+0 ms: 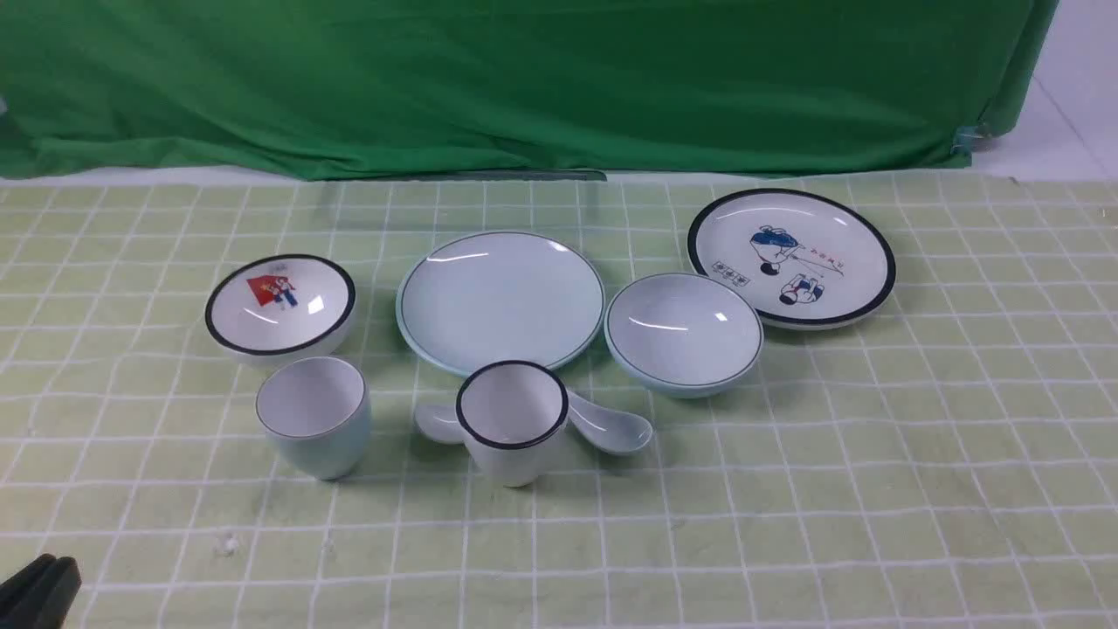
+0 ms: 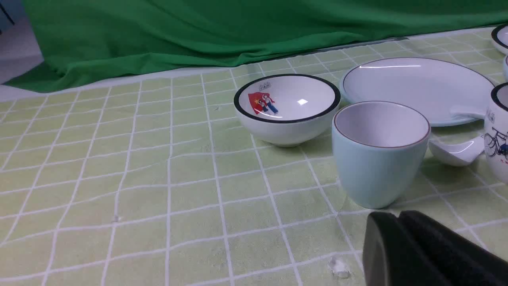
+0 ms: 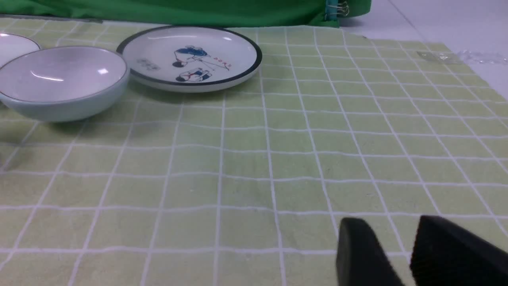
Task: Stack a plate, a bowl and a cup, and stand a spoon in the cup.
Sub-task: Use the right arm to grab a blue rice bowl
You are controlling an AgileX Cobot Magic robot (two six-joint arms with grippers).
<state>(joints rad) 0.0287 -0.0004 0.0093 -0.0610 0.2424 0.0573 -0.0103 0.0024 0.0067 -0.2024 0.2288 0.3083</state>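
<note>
Pale blue-green ceramic marks the set that matters. The plate (image 1: 500,301) lies in the middle of the checked cloth (image 1: 786,489) that covers the bench (image 3: 428,24). The bowl (image 1: 683,332) is just beside it on the right, and the cup (image 1: 314,419) stands nearer and to the left, upright and empty. The spoon (image 1: 616,428) lies flat just right of a black-rimmed cup (image 1: 513,419), with its handle running behind that cup.

A black-rimmed bowl (image 1: 279,304), a picture plate (image 1: 790,258) and a whiter spoon (image 1: 437,421) are mixed in, I'd guess as decoys. Each piece stands singly and nothing is stacked yet.

Both arms are raised at the near edge. The left jaws are pressed shut on nothing at the near left corner, with the cup closest ahead of them. The right jaws stand parted and empty over bare cloth, and the bowl is the nearest task piece ahead. That arm is out of the front view.
</note>
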